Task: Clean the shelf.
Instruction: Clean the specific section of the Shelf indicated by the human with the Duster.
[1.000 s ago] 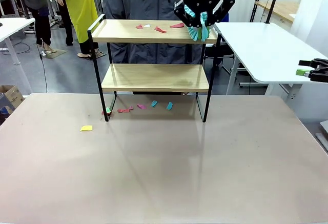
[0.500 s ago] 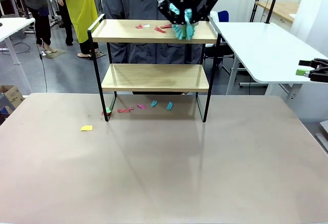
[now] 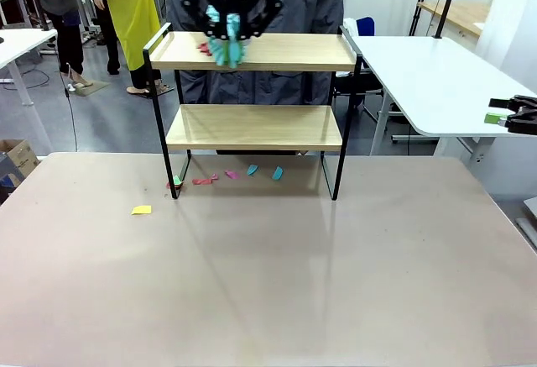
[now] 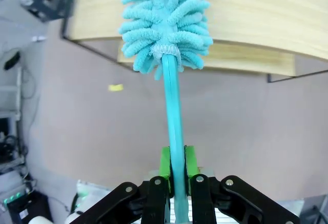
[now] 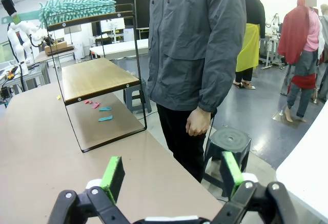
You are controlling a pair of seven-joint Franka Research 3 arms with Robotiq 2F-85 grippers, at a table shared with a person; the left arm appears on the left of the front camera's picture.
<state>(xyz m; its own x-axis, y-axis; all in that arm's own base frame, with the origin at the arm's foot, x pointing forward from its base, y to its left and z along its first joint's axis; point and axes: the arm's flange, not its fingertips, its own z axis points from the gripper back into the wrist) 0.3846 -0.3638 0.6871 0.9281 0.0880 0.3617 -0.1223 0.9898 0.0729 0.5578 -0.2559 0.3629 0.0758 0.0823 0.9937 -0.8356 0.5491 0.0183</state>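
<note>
Left claw (image 4: 175, 162), pinching a teal duster's (image 4: 166, 24) handle, looks mid-sweep, head beside red scraps (image 3: 204, 47) at the left end of the shelf's (image 3: 294, 50) top board; the shelf stands on the tan surface (image 3: 336, 283). Next, probably flick them off the edge.

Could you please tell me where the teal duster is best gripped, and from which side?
Grip the duster by its thin, straight handle, well below the head, coming in from above, square to the handle with pads on opposite sides. The fluffy head is soft and would likely squash and slip. The left pincer holds it just so, head over the shelf.
</note>
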